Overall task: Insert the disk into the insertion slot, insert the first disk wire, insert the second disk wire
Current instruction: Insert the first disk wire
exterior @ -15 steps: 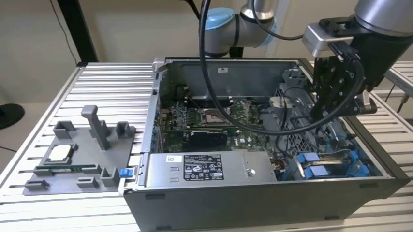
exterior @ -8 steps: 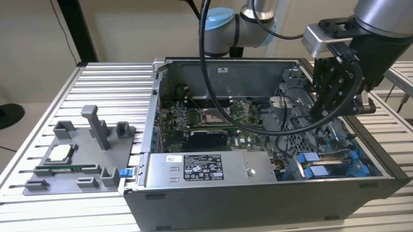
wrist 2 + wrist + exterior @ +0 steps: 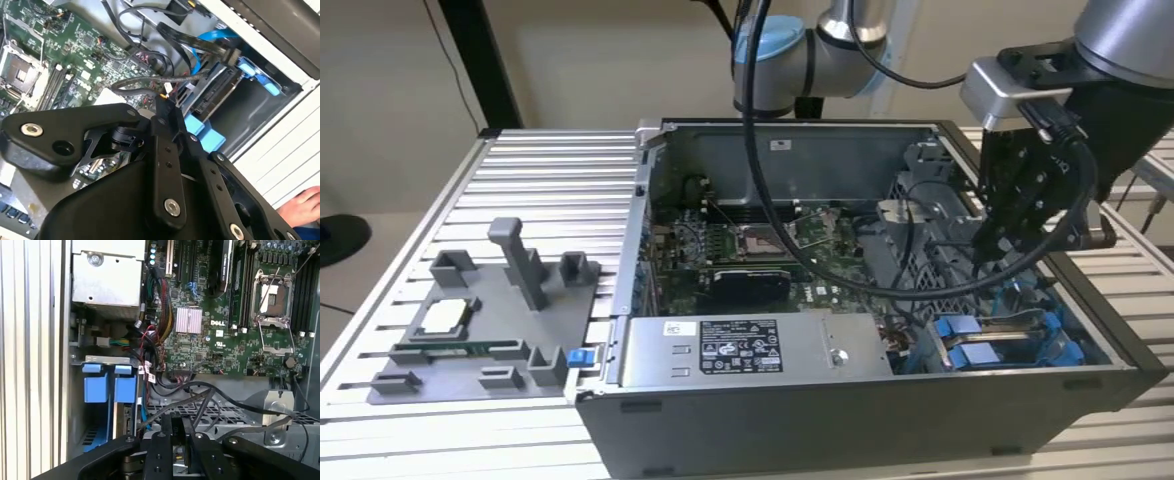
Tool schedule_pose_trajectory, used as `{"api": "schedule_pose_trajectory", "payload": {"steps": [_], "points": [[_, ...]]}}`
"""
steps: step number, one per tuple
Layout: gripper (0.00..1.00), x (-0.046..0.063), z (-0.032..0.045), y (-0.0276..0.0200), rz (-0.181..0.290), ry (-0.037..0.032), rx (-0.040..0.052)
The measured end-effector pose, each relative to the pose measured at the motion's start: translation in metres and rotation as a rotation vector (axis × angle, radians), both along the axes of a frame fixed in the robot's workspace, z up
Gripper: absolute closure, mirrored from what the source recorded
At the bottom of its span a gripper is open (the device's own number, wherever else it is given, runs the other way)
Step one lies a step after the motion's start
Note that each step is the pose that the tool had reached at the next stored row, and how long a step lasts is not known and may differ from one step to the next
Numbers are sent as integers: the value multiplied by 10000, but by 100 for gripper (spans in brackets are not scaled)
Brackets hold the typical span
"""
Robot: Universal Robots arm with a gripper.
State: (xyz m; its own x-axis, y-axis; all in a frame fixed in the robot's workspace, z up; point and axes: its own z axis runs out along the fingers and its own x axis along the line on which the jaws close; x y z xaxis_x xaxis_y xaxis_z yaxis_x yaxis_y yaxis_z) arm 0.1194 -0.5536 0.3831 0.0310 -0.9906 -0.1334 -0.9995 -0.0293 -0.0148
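Gripper point(image 3: 985, 245): hanging over the computer case point(image 3: 854, 400) and its black wires point(image 3: 210, 395), grasp impossible to tell. Disk point(image 3: 125, 390): sitting in its blue carrier inside the insertion slot point(image 3: 1047, 335), at a case corner.

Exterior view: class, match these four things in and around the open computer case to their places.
1 grey labelled power-supply box
2 green motherboard
3 grey plastic parts tray
4 black gripper

a on the slatted table, exterior view's left
b over the open grey case, exterior view's right
c against the case's near wall
d middle of the case

Pairs: 1-c, 2-d, 3-a, 4-b.
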Motion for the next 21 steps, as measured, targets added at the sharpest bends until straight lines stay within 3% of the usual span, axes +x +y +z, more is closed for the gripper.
{"api": "schedule_pose_trajectory", "payload": {"steps": [11,17,21], "points": [[100,110,-6,-374,0,148,0],[100,121,-5,-391,1,160,0],[100,157,-8,-393,-4,288,2]]}}
